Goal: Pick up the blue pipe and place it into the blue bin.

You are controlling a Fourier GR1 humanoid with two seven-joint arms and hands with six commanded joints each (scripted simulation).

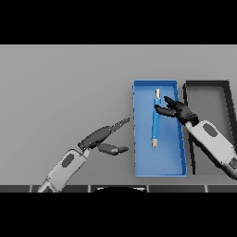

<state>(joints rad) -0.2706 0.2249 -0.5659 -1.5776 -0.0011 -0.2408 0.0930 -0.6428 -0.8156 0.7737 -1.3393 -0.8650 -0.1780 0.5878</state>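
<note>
The blue pipe lay lengthwise inside the blue bin, right of the frame's centre, running from upper to lower. The right hand reached over the bin's right wall, its fingers spread and relaxed, tips touching or just beside the pipe's upper part; no grasp showed. Judged from this, the step was the release: the hand should lift straight up and back off rightward without dragging the pipe. A dark bin stood at the far right. The left hand rested open, lower left of centre.
</note>
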